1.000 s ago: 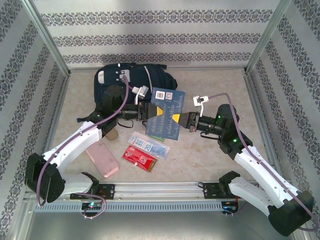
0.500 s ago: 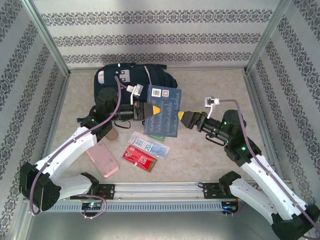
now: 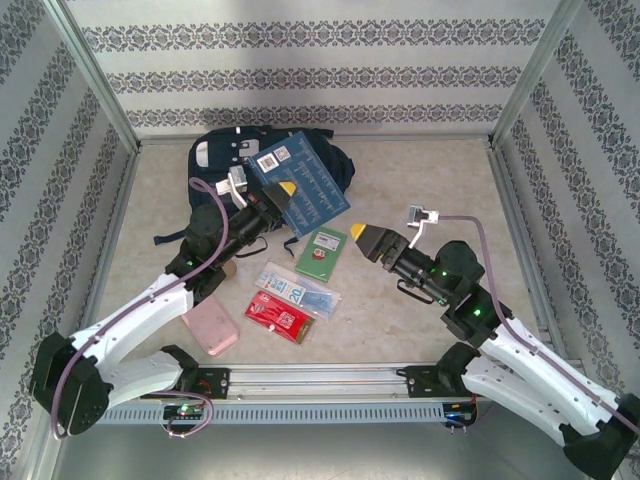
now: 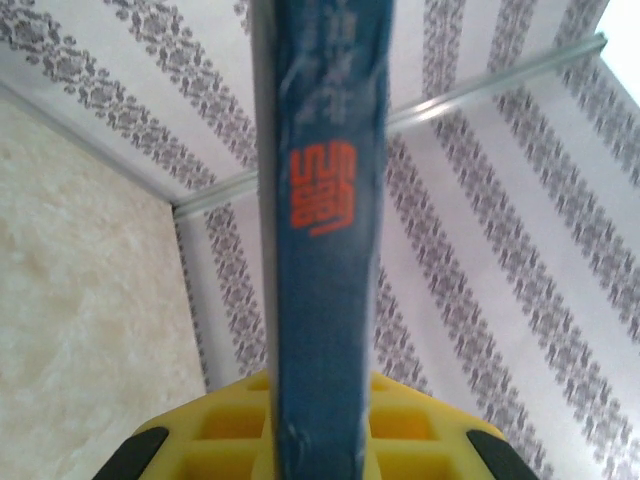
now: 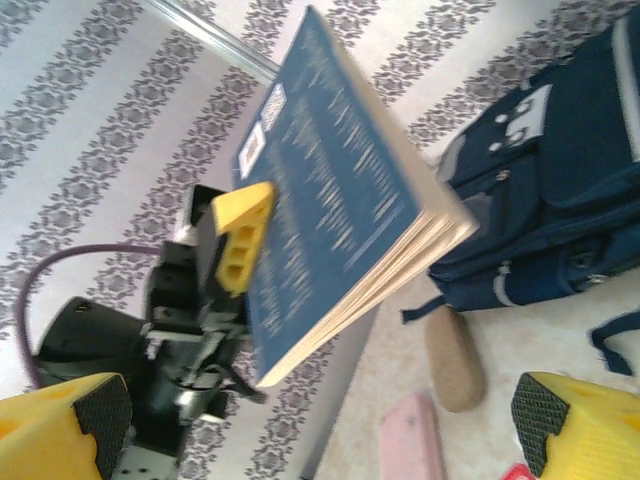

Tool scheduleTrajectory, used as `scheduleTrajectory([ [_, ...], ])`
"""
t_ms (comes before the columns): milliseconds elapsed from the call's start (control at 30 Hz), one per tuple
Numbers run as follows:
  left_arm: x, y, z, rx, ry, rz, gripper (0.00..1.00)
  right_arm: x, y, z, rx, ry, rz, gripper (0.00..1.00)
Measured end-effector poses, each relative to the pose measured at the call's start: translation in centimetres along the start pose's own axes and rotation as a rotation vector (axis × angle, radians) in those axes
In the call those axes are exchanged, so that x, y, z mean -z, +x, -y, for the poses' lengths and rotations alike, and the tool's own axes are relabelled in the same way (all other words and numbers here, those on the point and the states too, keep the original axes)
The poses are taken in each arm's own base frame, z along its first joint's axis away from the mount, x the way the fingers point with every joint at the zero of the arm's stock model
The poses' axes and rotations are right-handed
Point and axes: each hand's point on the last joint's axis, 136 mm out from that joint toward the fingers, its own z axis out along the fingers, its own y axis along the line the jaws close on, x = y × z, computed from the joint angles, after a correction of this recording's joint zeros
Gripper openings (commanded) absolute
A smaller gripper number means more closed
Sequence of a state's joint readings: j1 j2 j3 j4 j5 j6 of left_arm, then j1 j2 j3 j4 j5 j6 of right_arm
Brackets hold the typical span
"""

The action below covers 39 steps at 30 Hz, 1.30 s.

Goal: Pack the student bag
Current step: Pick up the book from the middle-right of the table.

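L gripper (image 3: 283, 192) clamped on blue book (image 3: 305, 185) above student bag (image 3: 335, 163) at 11 o'clock, R gripper (image 3: 362, 238) jaws apart & empty nr 4 o'clock; best lower book edge-first into bag's opening

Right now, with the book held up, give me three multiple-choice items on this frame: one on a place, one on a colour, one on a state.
1. Where is the blue book?
A. flat on the table
B. clamped in the left jaws, raised by the student bag
C. inside the bag

2. What colour is the flat case near the left arm?
A. green
B. pink
C. black

3. How do the right jaws stand?
A. open, holding nothing
B. shut on the book
C. shut on a red packet

Answers:
1 B, the right wrist view shows it pinched clear of the table, with the bag behind it.
2 B, the top view shows it pink.
3 A, the pads stand far apart with nothing between them.
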State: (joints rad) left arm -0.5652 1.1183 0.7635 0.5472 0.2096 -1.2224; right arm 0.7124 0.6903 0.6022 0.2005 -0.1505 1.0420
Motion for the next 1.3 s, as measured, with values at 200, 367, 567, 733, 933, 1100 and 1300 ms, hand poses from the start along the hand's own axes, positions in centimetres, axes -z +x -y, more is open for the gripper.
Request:
scheduleTrajectory([
  [200,-2.0,0.9,-0.6,0.083,0.014,0.037,0.0,-3.2,0.0,0.8,-0.111,-0.003,0.022,0.98],
  [367,-2.2,1.3,-0.1,0.112,0.032,0.047,0.0,-5.9,0.3,1.6,-0.17,0.006,0.017,0.98],
  [567,-2.2,0.9,0.1,0.122,0.039,0.075,0.0,-7.4,-1.8,-0.6,-0.186,-0.066,0.085,0.69],
  [733,-2.3,1.0,0.7,0.129,0.063,0.086,0.0,-8.3,-2.6,-1.3,-0.177,-0.091,0.119,0.45],
  [933,-2.7,1.6,0.6,0.136,0.069,0.081,0.0,-8.7,-2.9,-0.1,-0.169,-0.047,0.149,0.1],
  [1100,-2.9,1.9,0.7,0.133,0.067,0.077,0.3,-8.2,-3.3,0.1,-0.148,-0.019,0.172,0.0],
  [1300,-2.9,1.8,-1.4,0.011,-0.114,0.058,0.59,-3.7,-6.7,2.8,-0.099,0.116,0.285,0.0],
])
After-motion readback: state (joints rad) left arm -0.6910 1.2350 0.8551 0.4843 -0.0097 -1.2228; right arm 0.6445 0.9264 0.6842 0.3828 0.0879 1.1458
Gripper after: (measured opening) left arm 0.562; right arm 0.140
